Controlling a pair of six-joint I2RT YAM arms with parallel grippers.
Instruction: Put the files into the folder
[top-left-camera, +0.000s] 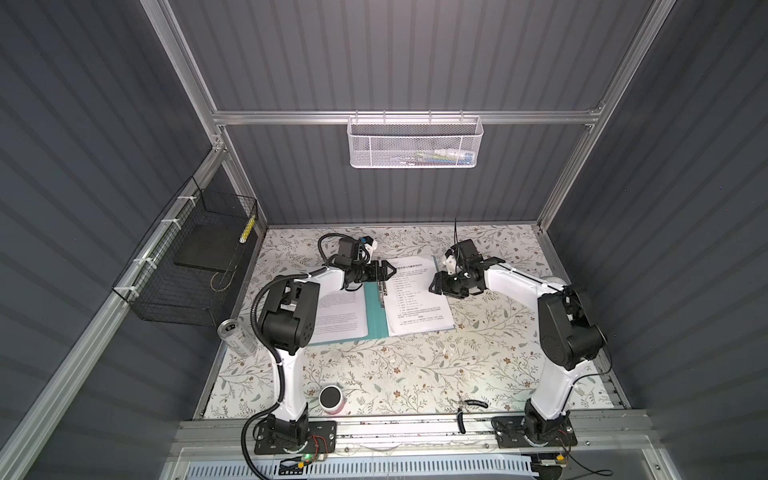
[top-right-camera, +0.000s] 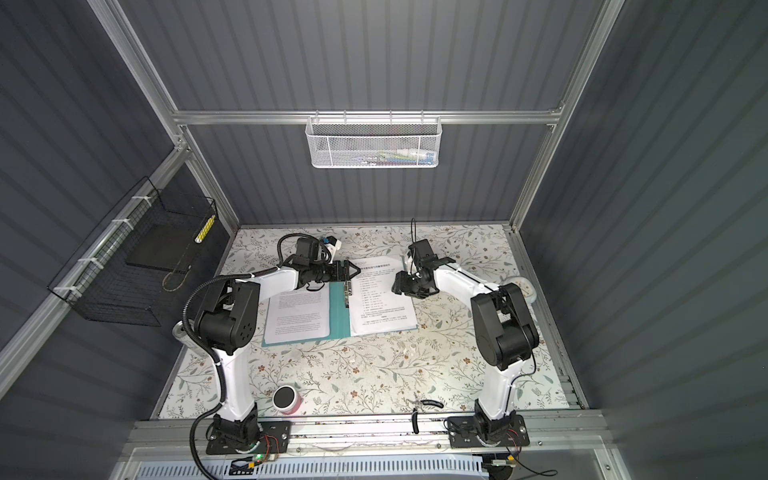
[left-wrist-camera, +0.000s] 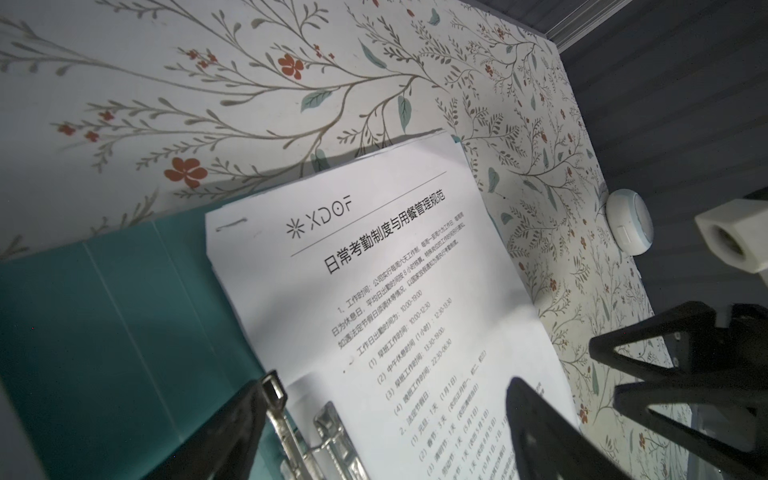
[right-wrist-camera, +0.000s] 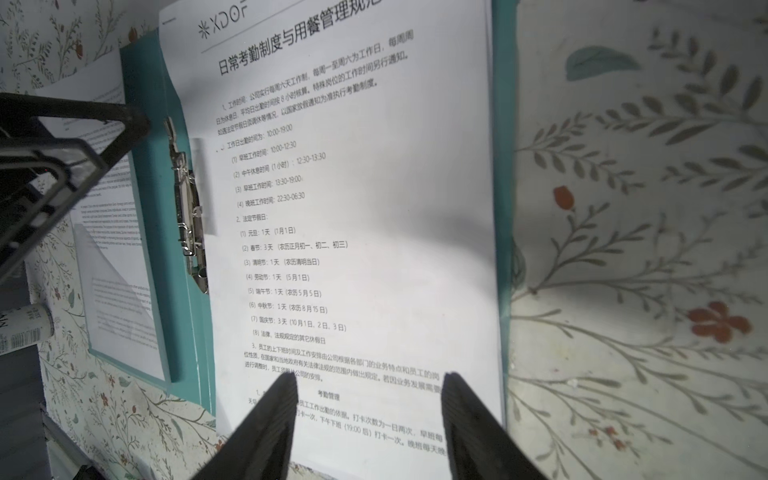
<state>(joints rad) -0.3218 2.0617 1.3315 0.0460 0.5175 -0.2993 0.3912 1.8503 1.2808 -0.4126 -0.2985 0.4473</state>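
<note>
One round black-topped pot at lower centre, on a flowered table. Mid-frame: teal folder lying open and flat; files stacked on its right half, more printed sheets on its left half. Slightly higher, at the spine's upper end: left gripper, jaws wide apart either side of the metal clip. Right of that, over the right-hand stack's edge: right gripper, jaws apart, clamping nothing. Top centre, farthest off: white mesh basket.

Before me, the teal folder lies open and flat. One stack of printed white files covers its right leaf beside the metal clip, and more sheets rest on the left leaf.
</note>
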